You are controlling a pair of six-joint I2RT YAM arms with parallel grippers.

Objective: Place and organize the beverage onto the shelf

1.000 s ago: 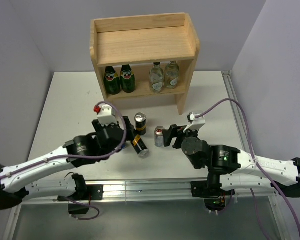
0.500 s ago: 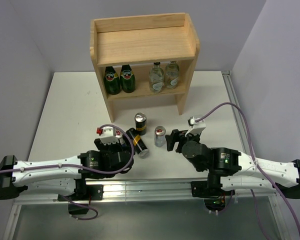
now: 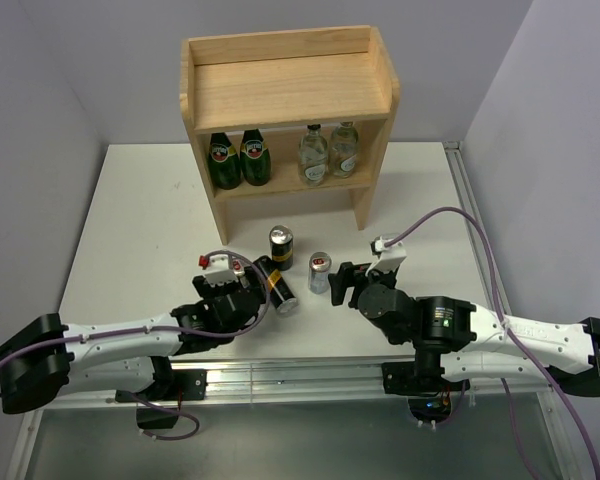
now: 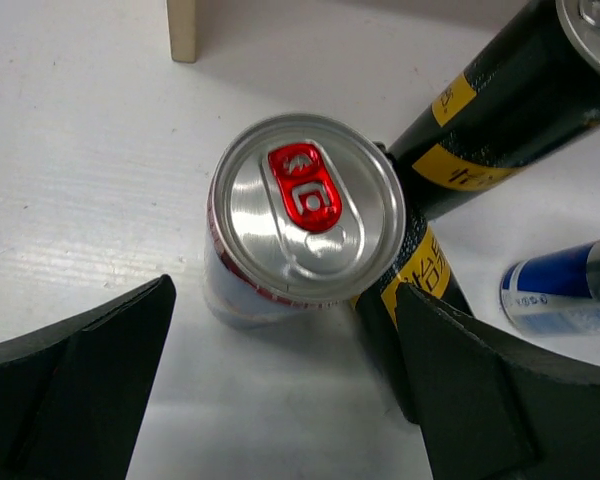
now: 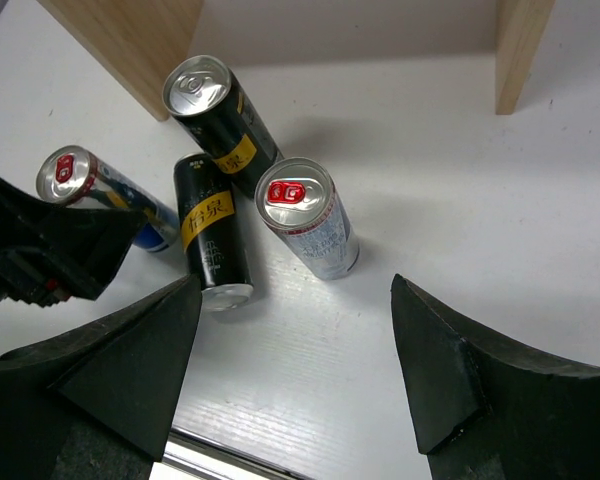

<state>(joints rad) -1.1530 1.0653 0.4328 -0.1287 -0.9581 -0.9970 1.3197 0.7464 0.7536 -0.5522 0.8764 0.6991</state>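
The white table [image 3: 130, 200] carries the light natural-wood two-tier shelf [image 3: 290, 95] at its 12 o'clock edge. On the lower tier, two dark green glass bottles [image 3: 238, 160] stand toward 9 o'clock and two clear glass bottles [image 3: 327, 152] toward 3 o'clock. All four cans are on the table, at 6 o'clock from the shelf.

The left gripper [image 4: 285, 295] has its jaws spread wide, one finger on each side of the first blue-and-silver slim can [image 4: 305, 215], and grips nothing. The right gripper [image 5: 290, 300] is mostly open and holds nothing. The second blue-and-silver slim can [image 5: 305, 215] stands at its 9 o'clock, outside the jaws.

The lying black-and-gold slim can [image 3: 277, 285] seems to touch the first can at that can's 3 o'clock. The upright black-and-gold slim can [image 3: 281, 247] stands at 12 o'clock of the lying one.

The step in hand looks like the left arm's grasp. Next it should lower and close on the can's body. One finger must slip past the lying can, which may roll.
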